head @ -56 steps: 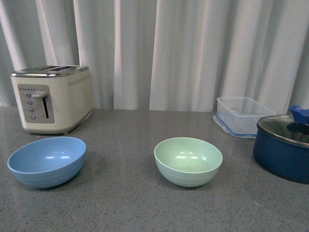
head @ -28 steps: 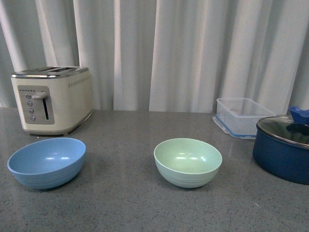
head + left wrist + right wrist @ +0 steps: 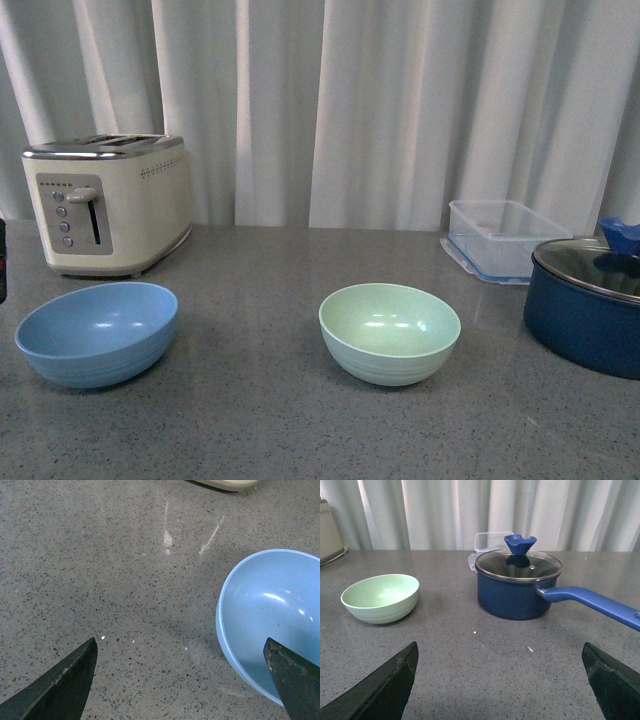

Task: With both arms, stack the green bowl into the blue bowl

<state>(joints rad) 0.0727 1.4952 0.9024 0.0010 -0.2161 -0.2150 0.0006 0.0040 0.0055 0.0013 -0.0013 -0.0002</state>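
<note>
The green bowl (image 3: 390,333) stands upright and empty at the middle of the grey counter. The blue bowl (image 3: 97,332) stands upright and empty at the front left, apart from it. In the left wrist view my left gripper (image 3: 180,647) hangs open above the counter, one finger (image 3: 295,680) over the blue bowl's (image 3: 272,625) rim and the other over bare counter. In the right wrist view my right gripper (image 3: 500,647) is open low over bare counter, with the green bowl (image 3: 380,597) some way ahead of it.
A cream toaster (image 3: 110,205) stands behind the blue bowl. A clear lidded container (image 3: 500,240) and a navy pot with a glass lid (image 3: 590,305) stand at the right. The pot's long handle (image 3: 595,605) reaches toward my right gripper. A dark sliver of the left arm (image 3: 2,262) shows at the left edge.
A dark sliver of the left arm has come into the front view at the left edge. Both bowls stay where they were.
</note>
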